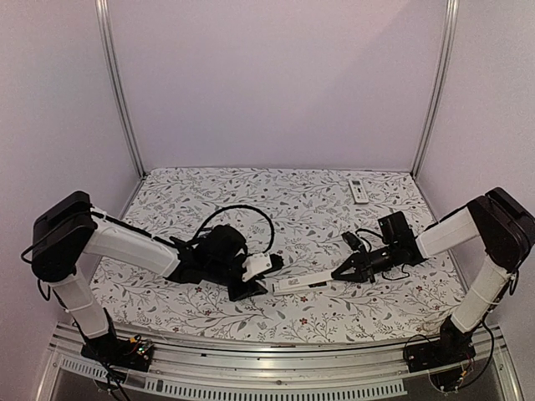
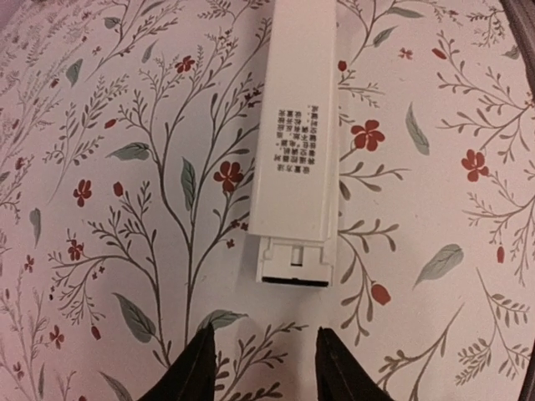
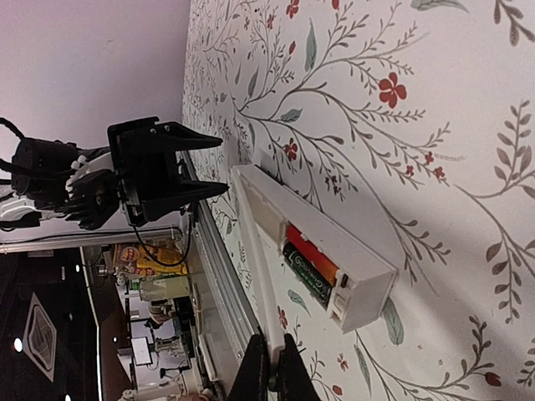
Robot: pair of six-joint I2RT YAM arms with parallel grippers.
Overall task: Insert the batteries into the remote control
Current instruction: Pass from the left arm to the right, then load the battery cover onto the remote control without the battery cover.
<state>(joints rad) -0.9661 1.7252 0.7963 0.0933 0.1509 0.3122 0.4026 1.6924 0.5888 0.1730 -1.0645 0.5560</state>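
White remote [image 1: 299, 282]: lying near front edge of tabletop [image 1: 251, 188].
Batteries [image 3: 308, 261]: red and black, inside remote.
Left gripper [image 2: 263, 334]: spread, empty.
Right gripper [image 3: 274, 351]: pressed together.

White remote [image 2: 297, 134] on the flowered desk [image 2: 125, 209], left gripper [image 2: 266, 368] just short of its end.

The remote lies flat and lengthwise, running out of the top of the view. A small block of dark print [image 2: 292, 134] sits in the middle of its width. Its near end is notched, with a dark strip across it. Below that end the gripper's two black fingers [image 2: 196, 372] stand apart, one to each side of the remote's line. They touch neither the remote nor each other, and only bare cloth lies between them.
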